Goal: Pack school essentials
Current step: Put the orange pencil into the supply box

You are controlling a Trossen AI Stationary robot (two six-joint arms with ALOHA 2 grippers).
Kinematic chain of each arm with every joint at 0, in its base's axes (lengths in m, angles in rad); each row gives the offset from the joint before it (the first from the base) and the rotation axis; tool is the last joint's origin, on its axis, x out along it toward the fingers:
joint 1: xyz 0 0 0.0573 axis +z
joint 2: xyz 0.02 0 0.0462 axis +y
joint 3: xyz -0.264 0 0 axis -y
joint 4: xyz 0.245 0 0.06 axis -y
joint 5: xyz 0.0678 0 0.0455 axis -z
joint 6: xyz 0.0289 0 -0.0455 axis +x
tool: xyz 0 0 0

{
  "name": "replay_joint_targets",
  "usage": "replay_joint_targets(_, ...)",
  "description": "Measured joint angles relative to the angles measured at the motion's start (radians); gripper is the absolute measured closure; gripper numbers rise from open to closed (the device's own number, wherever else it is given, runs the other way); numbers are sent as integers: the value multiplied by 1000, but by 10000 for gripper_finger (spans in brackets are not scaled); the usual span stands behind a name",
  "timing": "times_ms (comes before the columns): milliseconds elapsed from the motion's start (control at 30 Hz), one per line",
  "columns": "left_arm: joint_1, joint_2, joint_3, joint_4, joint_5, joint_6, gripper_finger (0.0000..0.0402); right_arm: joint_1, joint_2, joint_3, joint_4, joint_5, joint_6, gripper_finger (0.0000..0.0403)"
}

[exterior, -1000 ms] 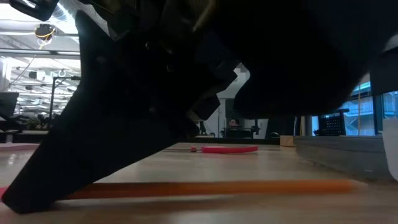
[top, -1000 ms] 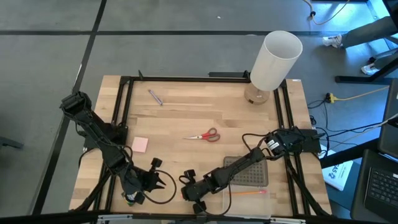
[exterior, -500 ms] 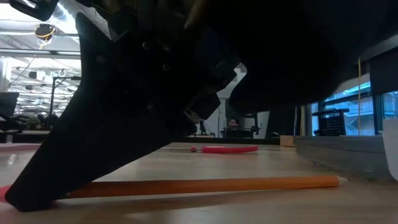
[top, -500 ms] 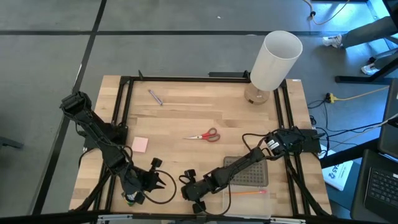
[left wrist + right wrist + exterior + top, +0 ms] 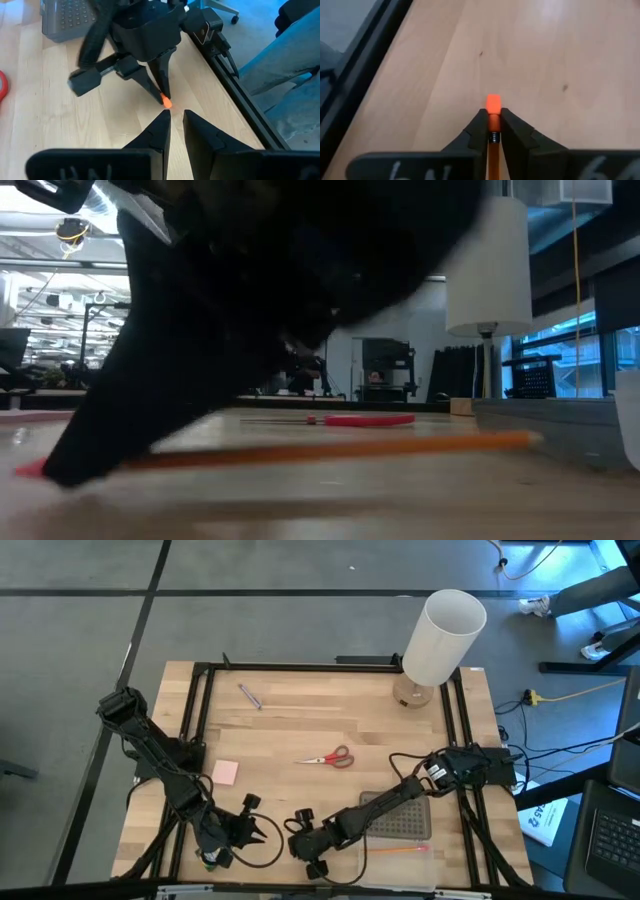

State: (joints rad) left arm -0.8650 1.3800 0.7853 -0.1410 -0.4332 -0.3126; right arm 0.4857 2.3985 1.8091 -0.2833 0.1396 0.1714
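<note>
My right gripper point(image 5: 493, 116) is shut on an orange pencil point(image 5: 330, 448) near the table's near edge, left of the clear box point(image 5: 398, 862). My left gripper point(image 5: 176, 114), open by a narrow gap, sits just left of it, tips facing the right gripper point(image 5: 162, 95). A second orange pencil point(image 5: 400, 850) lies in the clear box. Red-handled scissors point(image 5: 328, 757) lie flat mid-table, the pink pad point(image 5: 225, 772) to their left, and the purple pen point(image 5: 250, 696) near the far edge. The crayon box is hardly visible, only a green bit point(image 5: 210, 861) under my left arm. My right gripper pinches the pencil just behind its orange eraser point(image 5: 493, 104), which pokes out past the fingertips. The fingers slant down from the table's right and lie along the pencil. The pencil is lifted clear of the table, nearly level, its pointed end point(image 5: 522, 438) slightly higher.
The grey dotted lid point(image 5: 400, 815) lies beside the clear box under my right arm. The tall white lamp point(image 5: 440, 635) stands at the far right corner. A black frame rail point(image 5: 235, 95) runs along the table's edge. Bare wood lies between the scissors and the far edge.
The right gripper has risen a little and edged toward the table's left. The pencil, which lay flat on the table a second ago, is now lifted clear with its pointed end raised. The left gripper has kept still.
</note>
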Motion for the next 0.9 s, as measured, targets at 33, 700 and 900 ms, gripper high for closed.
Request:
replay_joint_targets(33,0,0,0,0,0,0,354,-1,0,8,-8,0,-1,361)
replay_joint_targets(700,0,0,0,0,0,-1,354,25,-4,294,-442,12,-46,360)
replay_joint_targets(900,0,0,0,0,0,-1,354,58,-5,373,-581,61,-18,360)
